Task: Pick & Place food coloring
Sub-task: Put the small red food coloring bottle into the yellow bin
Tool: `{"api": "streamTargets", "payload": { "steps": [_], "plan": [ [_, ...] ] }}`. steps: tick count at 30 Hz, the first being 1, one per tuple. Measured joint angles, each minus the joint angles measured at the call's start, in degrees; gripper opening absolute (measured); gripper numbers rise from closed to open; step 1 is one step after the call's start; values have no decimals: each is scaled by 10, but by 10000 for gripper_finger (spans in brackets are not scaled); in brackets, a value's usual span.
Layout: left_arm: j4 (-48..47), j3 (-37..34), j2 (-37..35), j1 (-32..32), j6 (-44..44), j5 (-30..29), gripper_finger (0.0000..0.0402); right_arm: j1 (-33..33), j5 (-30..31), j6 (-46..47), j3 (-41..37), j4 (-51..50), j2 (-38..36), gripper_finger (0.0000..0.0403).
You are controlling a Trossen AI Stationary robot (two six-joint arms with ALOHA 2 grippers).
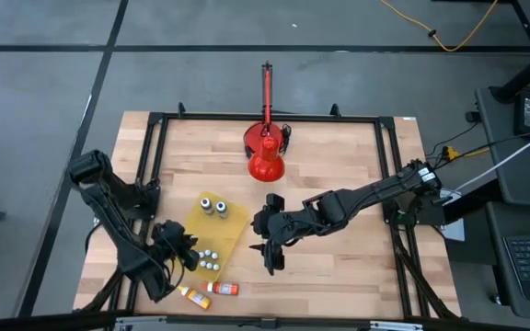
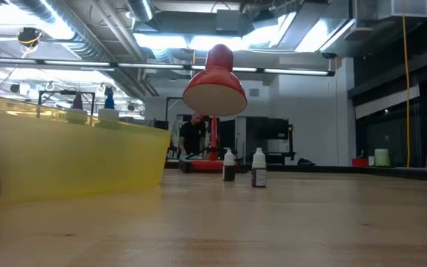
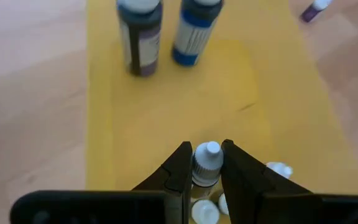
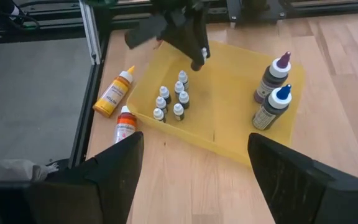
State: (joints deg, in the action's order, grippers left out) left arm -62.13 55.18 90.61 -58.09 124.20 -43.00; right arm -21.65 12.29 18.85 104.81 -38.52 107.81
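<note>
A yellow tray (image 1: 217,230) lies on the table's near left. Several small white-capped food coloring bottles (image 4: 173,99) stand in its near part, and two taller dark bottles (image 4: 271,93) stand at its far end. An orange-yellow bottle (image 4: 113,93) and a red one (image 4: 124,126) lie on the wood beside the tray's near edge. My left gripper (image 3: 206,147) is low over the small bottles, shut on one of them (image 3: 206,163). My right gripper (image 1: 270,257) hangs open above bare wood to the tray's right. My left gripper pinches one small bottle between its two fingers (image 3: 180,169), just under its white cap (image 3: 205,174). The fingers slant down from the table's near left. The bottle stays upright, cap up. It is lifted clear of the tray.
A red cone-shaped lamp (image 1: 266,158) with an upright rod stands at the table's far middle. Two little bottles (image 2: 245,167) stand on the wood far behind in the low view. Black frame rails (image 1: 145,175) run along the table's sides. Bare wood lies to the right.
</note>
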Motion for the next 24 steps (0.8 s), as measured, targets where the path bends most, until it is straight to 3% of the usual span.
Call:
{"api": "streamTargets", "payload": {
  "steps": [10, 24],
  "plan": [
    [18, 0, 75, -9, 42, 54, 58, 0, 0, 0, 0, -2, 0, 289],
    [47, 0, 125, -8, 42, 46, 66, 0, 1, -4, 0, -7, 0, 289]
  ]
}}
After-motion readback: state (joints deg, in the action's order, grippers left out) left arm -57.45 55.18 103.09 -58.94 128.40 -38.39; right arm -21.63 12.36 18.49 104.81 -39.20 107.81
